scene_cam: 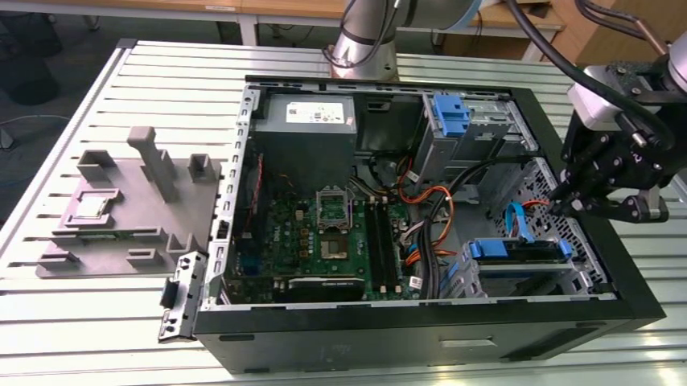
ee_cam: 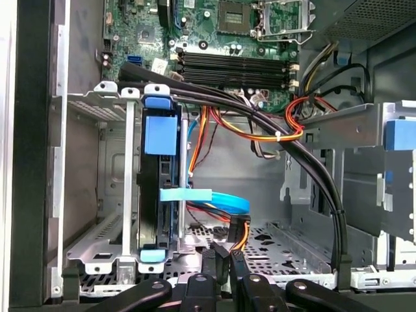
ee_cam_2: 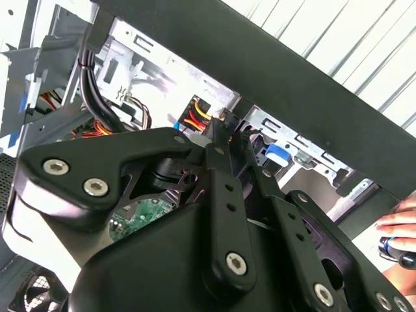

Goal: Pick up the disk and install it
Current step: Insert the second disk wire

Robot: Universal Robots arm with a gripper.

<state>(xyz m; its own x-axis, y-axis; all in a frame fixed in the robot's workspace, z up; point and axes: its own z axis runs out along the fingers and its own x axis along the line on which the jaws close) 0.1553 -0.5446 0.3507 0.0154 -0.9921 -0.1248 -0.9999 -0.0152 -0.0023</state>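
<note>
The disk [scene_cam: 517,251] sits in the metal cage at the case's near corner on the exterior view's right, its blue carrier rails showing. In the first wrist view the disk [ee_cam: 160,188] stands on edge in that cage, blue rail tabs at both ends. My gripper [scene_cam: 565,207] hovers above the case's wall on the exterior view's right, apart from the disk. Its fingertips [ee_cam: 209,260] are drawn close together with nothing of the disk between them. In the second wrist view the gripper [ee_cam_2: 224,140] points into the case near red and yellow wires.
Inside the open computer case [scene_cam: 601,241] lie a grey power supply [scene_cam: 306,121], a motherboard [scene_cam: 322,233], orange and black cables [scene_cam: 429,209] and a second cage with a blue bracket [scene_cam: 456,117]. A grey fixture [scene_cam: 129,201] lies on the table. A person's hand [ee_cam_2: 400,224] rests beside the case.
</note>
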